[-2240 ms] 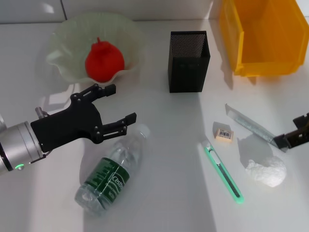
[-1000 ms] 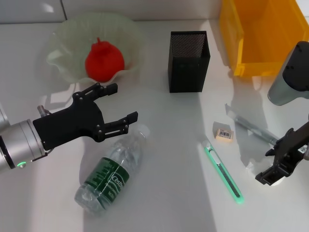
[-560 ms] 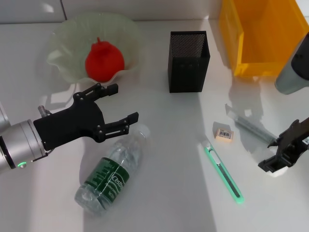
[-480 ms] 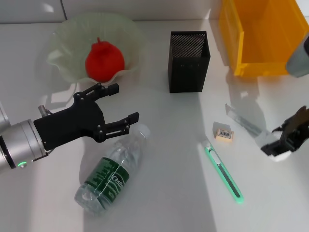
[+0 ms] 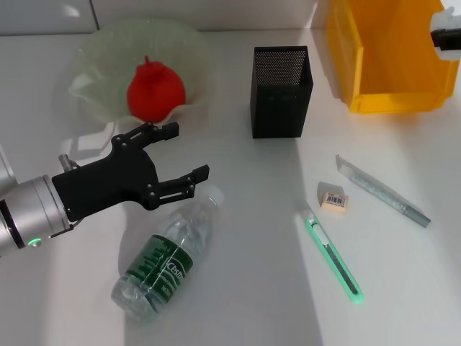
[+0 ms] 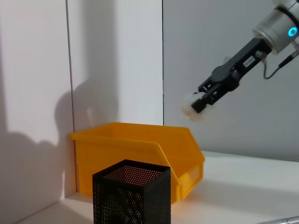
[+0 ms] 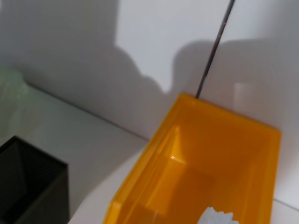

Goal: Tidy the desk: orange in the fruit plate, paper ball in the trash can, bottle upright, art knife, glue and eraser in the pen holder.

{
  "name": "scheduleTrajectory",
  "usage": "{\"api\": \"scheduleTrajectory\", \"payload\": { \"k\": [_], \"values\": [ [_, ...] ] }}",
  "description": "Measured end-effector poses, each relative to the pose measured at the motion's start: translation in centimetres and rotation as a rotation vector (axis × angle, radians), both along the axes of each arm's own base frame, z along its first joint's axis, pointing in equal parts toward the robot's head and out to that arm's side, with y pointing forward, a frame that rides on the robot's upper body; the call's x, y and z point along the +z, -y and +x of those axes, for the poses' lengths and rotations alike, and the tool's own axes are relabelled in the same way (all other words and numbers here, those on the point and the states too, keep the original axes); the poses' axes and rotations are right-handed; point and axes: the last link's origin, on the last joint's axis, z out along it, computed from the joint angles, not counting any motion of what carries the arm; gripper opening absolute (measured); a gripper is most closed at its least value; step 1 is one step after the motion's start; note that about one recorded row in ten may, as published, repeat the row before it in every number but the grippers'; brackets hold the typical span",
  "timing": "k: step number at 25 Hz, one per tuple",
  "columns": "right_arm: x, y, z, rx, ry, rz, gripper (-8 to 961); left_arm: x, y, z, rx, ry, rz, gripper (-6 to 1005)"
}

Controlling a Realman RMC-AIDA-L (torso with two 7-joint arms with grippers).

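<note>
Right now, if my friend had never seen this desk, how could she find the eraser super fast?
Start at the black mesh pen holder near the back of the white desk, then look toward the robot and a bit to its right. The eraser lies flat between a green art knife and a longer grey knife. It is the only short off-white block, with a barcode.

The head camera looks steeply down on the worktop (image 5: 245,238). The left wrist camera sits low, facing the yellow bin (image 6: 140,154). The right wrist camera hovers close above that bin (image 7: 210,177), which all views share.
</note>
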Motion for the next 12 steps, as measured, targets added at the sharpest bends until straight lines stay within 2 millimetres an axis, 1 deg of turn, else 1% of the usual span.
{"api": "scheduleTrajectory", "payload": {
  "k": [3, 4, 5, 8, 9, 10, 12],
  "values": [
    [-0.5, -2.3, 0.8, 0.016, -0.023, 0.088, 544, 0.0, -0.1, 0.1, -0.002, 0.000, 0.000, 872],
    [-1.2, -3.6, 0.9, 0.032, -0.037, 0.111, 543, 0.0, -0.1, 0.1, -0.004, 0.001, 0.000, 872],
    [-1.2, -3.6, 0.9, 0.032, -0.037, 0.111, 543, 0.0, -0.1, 0.1, -0.004, 0.001, 0.000, 873],
    [-2.1, -5.0, 0.6, 0.059, -0.040, 0.116, 542, 0.0, -0.1, 0.1, -0.006, 0.001, -0.001, 873],
    [-2.9, -6.0, 0.7, 0.070, -0.033, 0.121, 550, 0.0, -0.1, 0.2, -0.006, 0.001, -0.001, 873],
    [-2.9, -6.0, 0.7, 0.070, -0.033, 0.121, 557, 0.0, -0.1, 0.2, -0.007, 0.000, -0.001, 873],
    [-3.8, -6.9, 0.9, 0.070, -0.030, 0.123, 572, 0.0, -0.2, 0.2, -0.008, 0.000, -0.001, 872]
  ]
}}
